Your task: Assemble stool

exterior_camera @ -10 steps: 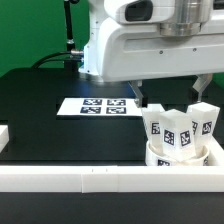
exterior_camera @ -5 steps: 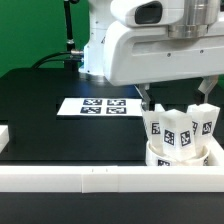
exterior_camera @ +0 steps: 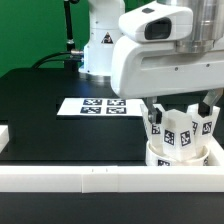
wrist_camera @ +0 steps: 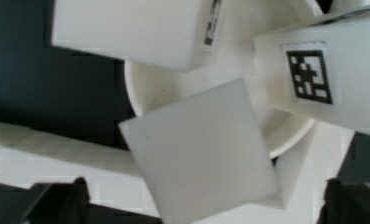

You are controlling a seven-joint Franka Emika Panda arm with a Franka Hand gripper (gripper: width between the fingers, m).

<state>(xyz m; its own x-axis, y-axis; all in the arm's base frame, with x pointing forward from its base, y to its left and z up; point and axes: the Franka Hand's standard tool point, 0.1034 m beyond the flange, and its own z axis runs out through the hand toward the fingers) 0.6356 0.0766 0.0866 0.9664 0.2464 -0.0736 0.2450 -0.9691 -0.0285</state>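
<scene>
The stool stands upside down at the exterior view's right front: a round white seat disc (exterior_camera: 180, 157) with three tagged blocky legs (exterior_camera: 181, 130) pointing up from it. My gripper (exterior_camera: 182, 108) hangs open just over the leg tops, one dark finger on each side of the front leg. In the wrist view the seat's rim (wrist_camera: 150, 92) shows beneath the legs. The plain end of one leg (wrist_camera: 200, 150) lies between my open gripper (wrist_camera: 208, 205) fingers (wrist_camera: 54, 200). A tagged leg (wrist_camera: 320, 72) stands beside it. Nothing is held.
A long white border rail (exterior_camera: 90, 181) runs along the table's front edge, right against the seat. Another rail piece (exterior_camera: 4, 135) sits at the exterior view's left. The marker board (exterior_camera: 98, 106) lies flat behind, near the arm's base (exterior_camera: 100, 50).
The arm has swung toward the exterior view's right and now sits over the stool's legs. The gripper stayed open. The stool has not moved.
</scene>
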